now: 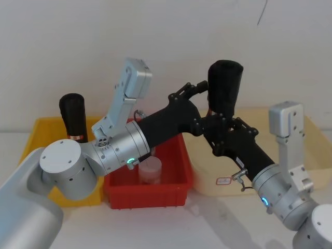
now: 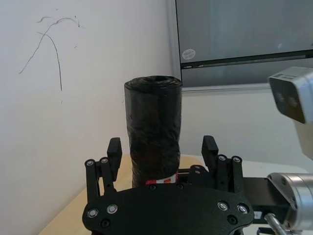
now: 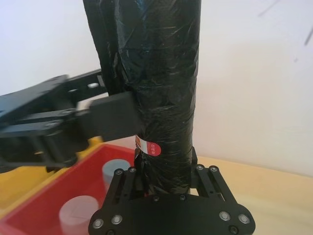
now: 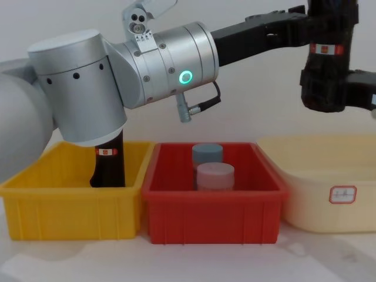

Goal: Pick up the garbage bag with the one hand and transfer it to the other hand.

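The garbage bag (image 1: 224,83), a tall black roll with a white-and-orange band (image 4: 329,49), is held upright in the air above the beige tub (image 1: 290,179). My right gripper (image 1: 222,128) is shut on its lower end, seen up close in the right wrist view as the right gripper (image 3: 166,178) clamping the roll (image 3: 164,83). My left gripper (image 2: 162,147) reaches in from the left at the level of the band. Its fingers (image 2: 211,149) stand on either side of the roll (image 2: 153,127) with a small gap on each side, so it is open.
A second black roll (image 1: 73,116) stands in the yellow bin (image 4: 64,205) at the left. The red bin (image 4: 211,214) in the middle holds a pink cylinder (image 4: 215,175) and a blue-grey one (image 4: 207,154). A white wall is close behind.
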Controlling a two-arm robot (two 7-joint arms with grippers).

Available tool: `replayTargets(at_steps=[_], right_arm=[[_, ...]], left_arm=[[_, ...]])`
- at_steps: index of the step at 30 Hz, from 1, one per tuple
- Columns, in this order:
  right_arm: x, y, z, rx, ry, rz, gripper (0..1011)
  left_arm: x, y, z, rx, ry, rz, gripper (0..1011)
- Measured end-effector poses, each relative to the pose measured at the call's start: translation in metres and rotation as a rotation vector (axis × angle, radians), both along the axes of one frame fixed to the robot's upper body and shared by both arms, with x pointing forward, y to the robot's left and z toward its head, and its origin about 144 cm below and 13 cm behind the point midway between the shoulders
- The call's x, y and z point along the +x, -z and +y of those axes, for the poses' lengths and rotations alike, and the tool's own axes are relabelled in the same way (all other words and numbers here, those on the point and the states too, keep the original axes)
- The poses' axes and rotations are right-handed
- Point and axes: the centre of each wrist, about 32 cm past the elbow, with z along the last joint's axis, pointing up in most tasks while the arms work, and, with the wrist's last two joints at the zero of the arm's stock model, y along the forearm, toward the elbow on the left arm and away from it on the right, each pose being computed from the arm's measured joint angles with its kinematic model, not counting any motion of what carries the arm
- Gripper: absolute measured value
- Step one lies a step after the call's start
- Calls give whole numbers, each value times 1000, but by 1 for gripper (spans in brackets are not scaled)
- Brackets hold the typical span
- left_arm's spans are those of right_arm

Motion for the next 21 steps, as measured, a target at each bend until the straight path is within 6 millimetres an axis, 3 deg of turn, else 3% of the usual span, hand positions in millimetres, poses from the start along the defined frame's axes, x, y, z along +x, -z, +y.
replayTargets(at_steps=[21], right_arm=[[26, 1, -23, 44, 199, 71, 477]], left_arm=[[0, 0, 0, 0, 0, 0, 1002]])
